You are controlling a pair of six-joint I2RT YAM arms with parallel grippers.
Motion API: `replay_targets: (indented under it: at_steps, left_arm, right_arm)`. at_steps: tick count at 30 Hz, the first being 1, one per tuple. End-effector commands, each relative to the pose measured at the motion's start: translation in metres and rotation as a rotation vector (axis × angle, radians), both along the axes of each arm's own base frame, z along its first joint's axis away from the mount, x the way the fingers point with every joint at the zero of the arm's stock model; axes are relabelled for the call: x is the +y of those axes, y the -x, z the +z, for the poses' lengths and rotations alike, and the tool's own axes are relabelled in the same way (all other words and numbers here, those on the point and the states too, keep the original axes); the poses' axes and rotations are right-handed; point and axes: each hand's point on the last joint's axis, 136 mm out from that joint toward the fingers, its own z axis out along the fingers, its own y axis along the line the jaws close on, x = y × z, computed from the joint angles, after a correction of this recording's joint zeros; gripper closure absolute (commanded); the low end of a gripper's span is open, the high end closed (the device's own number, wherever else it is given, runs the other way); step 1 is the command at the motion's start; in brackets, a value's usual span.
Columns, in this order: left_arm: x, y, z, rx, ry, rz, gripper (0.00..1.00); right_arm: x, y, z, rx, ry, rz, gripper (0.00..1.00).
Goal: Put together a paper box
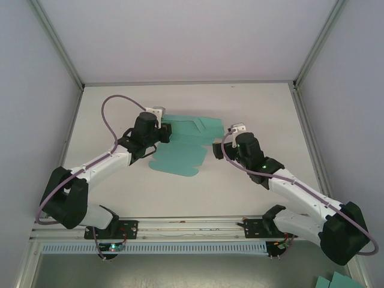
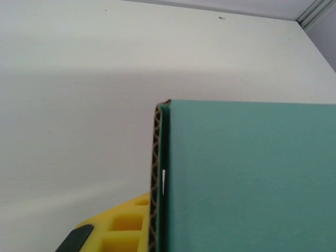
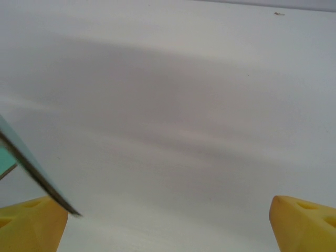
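The paper box (image 1: 180,153) is a teal die-cut card held up over the middle of the white table, with flaps raised along its far edge. My left gripper (image 1: 163,133) is shut on the card's left side. In the left wrist view a folded teal panel (image 2: 247,178) stands upright, its corrugated edge against one yellow finger (image 2: 123,226); the other finger is hidden behind the panel. My right gripper (image 1: 217,150) stands open at the card's right edge. Its yellow fingertips (image 3: 302,223) are wide apart over bare table, and a thin card edge (image 3: 31,168) crosses above the left one.
Metal frame posts (image 1: 60,48) and grey walls close in the table on three sides. A rail (image 1: 192,225) runs along the near edge between the arm bases. Spare teal cards (image 1: 333,281) lie off the table at the bottom right.
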Motion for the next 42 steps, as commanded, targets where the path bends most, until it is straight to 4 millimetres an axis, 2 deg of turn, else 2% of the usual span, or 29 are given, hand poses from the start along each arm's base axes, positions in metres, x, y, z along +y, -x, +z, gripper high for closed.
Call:
replay_targets:
  at_steps: [1,4,9,17,21,25,28,33,37,42]
  left_arm:
    - [-0.013,0.004,0.001,0.006,0.022,-0.058,1.0]
    - [-0.016,0.004,0.0,0.011,0.022,-0.071,1.0]
    - [-0.024,0.005,0.004,0.0,0.047,-0.111,1.0]
    - [-0.031,0.009,0.008,-0.014,0.039,-0.138,1.0]
    - [-0.029,0.01,0.01,-0.015,0.036,-0.13,1.0]
    - [-0.024,0.009,0.008,-0.014,0.021,-0.103,1.0]
    - [-0.019,0.009,0.002,-0.007,0.002,-0.086,1.0]
    - [-0.014,0.012,-0.007,-0.002,-0.02,-0.071,1.0]
    - [-0.017,0.014,-0.006,0.0,-0.005,-0.089,1.0]
    - [-0.021,0.018,-0.003,-0.007,0.01,-0.121,1.0]
  right_arm:
    - [0.024,-0.012,0.043,-0.099,-0.139,0.054,0.02]
    - [0.029,-0.014,0.045,-0.095,-0.162,0.066,0.02]
    - [0.044,-0.022,0.035,-0.073,-0.175,0.085,0.02]
    - [0.062,-0.04,0.009,-0.075,-0.012,0.017,0.02]
    - [0.047,-0.042,0.003,-0.091,0.07,-0.082,0.02]
    - [0.036,-0.032,0.01,-0.105,0.072,-0.102,0.02]
    - [0.03,-0.018,0.025,-0.124,0.052,-0.07,0.01]
    - [0.02,0.018,0.047,-0.15,-0.014,0.051,0.02]
    - [-0.009,0.037,0.067,-0.184,-0.091,0.023,0.02]
    - [-0.054,0.04,0.08,-0.207,-0.09,-0.121,0.02]
